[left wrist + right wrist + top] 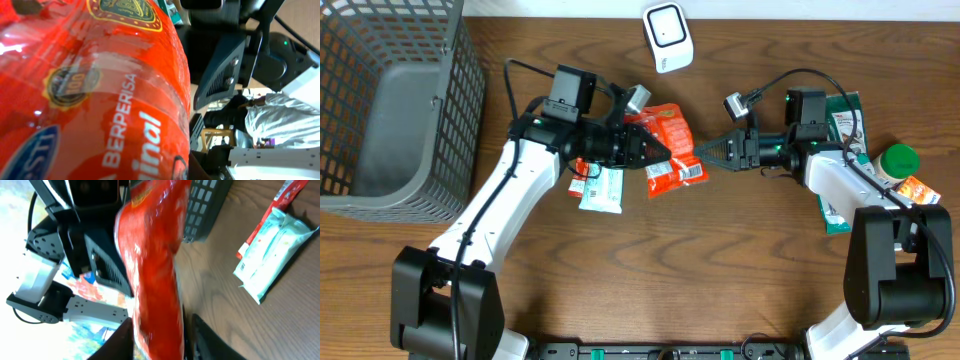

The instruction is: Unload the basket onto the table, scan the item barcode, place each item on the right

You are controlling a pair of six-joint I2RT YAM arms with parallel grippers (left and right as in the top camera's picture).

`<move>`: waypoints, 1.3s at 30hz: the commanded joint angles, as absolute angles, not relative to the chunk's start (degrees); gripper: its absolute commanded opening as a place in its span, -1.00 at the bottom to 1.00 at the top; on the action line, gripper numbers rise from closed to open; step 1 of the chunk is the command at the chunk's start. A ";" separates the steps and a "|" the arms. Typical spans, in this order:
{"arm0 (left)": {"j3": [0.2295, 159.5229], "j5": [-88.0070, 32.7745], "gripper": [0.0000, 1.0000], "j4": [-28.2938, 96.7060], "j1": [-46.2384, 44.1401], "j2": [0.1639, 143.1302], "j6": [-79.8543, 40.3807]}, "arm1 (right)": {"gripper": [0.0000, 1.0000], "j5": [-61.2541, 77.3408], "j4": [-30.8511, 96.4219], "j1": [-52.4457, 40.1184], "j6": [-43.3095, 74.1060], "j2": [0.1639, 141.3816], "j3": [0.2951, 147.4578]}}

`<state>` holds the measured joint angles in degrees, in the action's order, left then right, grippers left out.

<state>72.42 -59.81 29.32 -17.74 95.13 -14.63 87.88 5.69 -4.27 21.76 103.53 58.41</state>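
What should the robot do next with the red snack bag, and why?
Probably close the right gripper on the red snack bag. The left gripper already pinches one end, and the right gripper's fingers sit either side of the other end, apparently with a gap. Two grips would steady it for the white scanner.

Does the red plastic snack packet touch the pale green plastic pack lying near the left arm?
Apart. The right wrist view shows bare wooden table between the red plastic snack packet and the pale green plastic pack.

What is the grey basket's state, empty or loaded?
Empty as far as visible: the overhead view shows only bare floor inside the basket; its left edge runs out of frame.
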 commanded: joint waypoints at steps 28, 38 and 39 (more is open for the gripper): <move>72.34 -60.40 -0.49 26.74 -17.63 93.97 -15.11 | -0.98 88.38 7.51 -12.40 16.27 102.26 58.33; 72.36 -56.34 -0.86 28.16 -17.63 93.95 -15.16 | -0.20 88.36 7.53 -7.60 15.62 102.21 58.33; 72.36 -54.50 -0.86 28.38 -17.65 93.91 -15.40 | -0.11 88.23 7.53 -7.18 15.77 102.21 58.33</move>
